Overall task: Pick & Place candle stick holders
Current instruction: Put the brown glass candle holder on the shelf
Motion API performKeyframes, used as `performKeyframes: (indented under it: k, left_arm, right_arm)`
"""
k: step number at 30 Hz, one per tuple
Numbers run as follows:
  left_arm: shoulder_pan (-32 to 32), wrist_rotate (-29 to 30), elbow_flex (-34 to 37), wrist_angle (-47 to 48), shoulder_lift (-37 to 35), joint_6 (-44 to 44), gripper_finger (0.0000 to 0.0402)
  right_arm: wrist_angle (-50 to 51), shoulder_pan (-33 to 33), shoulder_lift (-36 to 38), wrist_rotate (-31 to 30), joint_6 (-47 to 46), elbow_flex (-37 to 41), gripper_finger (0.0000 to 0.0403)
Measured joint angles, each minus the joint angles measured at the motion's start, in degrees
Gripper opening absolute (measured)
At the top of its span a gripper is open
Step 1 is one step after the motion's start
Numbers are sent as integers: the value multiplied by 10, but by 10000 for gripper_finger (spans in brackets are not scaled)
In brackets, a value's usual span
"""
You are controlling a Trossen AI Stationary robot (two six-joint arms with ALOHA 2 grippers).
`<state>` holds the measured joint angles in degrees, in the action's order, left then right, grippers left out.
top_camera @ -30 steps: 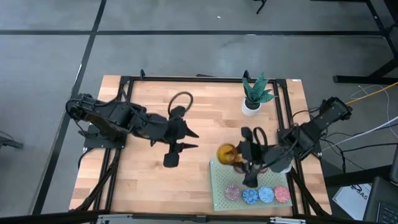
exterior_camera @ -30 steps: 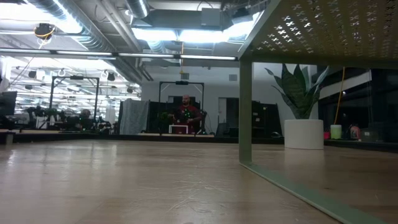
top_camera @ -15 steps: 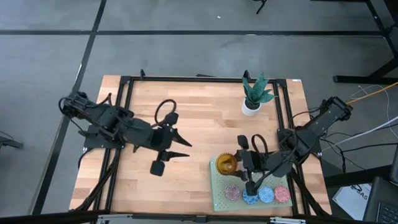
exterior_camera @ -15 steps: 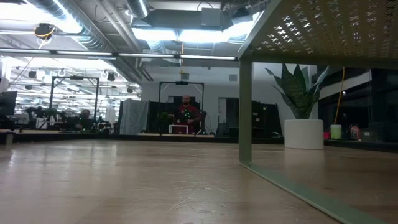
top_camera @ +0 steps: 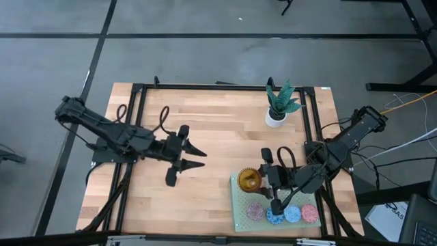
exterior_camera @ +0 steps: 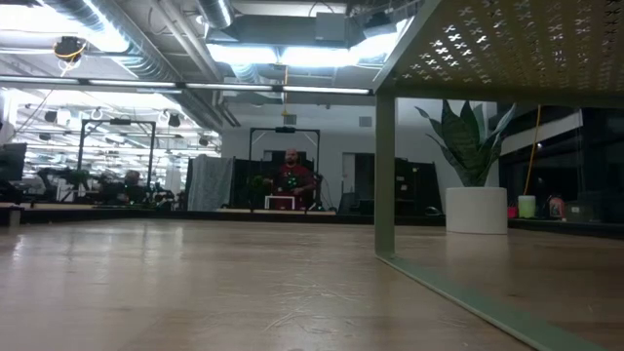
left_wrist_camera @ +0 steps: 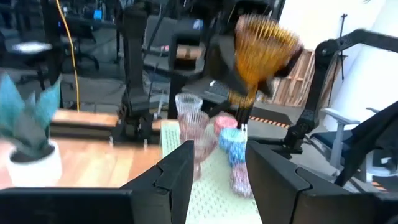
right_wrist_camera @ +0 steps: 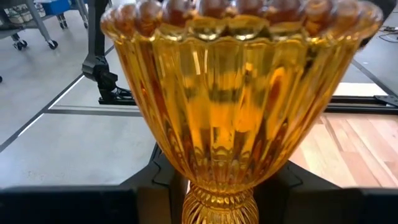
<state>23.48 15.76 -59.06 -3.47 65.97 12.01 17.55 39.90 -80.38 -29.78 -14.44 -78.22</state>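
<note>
The right gripper (top_camera: 256,180) holds the amber candle stick holder (top_camera: 248,180) upright in its jaws over the green mat (top_camera: 240,205), beside the row already placed (top_camera: 283,214); the left gripper (top_camera: 198,156) moves part open mid-worktop (top_camera: 218,116).

The ribbed amber glass holder (right_wrist_camera: 239,99) glows golden, with a beaded rim. On the pale green mat (top_camera: 240,213), punched with small cross-shaped holes, the small cups run pink (top_camera: 255,211), blue (top_camera: 274,216), blue (top_camera: 293,214) and pink-red (top_camera: 310,214). The tabletop (top_camera: 218,130) is light striped wood. Far right, a white pot (top_camera: 275,117) carries a green plant (top_camera: 282,100). Both arms are black.
</note>
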Motion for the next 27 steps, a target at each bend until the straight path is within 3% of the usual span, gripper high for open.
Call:
performKeyframes:
  k: [7,15,21,27]
  left_arm:
    - [0,7,69,-18,-56,20,141]
    - [0,86,201,-87,-166,43,141]
    - [0,88,220,-130,-146,27,141]
    - [0,116,220,-52,-119,-52,141]
  right_arm:
    - [4,4,0,13,-1,0,128]
    - [2,4,0,15,-18,0,128]
    - [2,-4,-1,17,-30,0,128]
    - [-2,-3,-1,18,-18,-1,128]
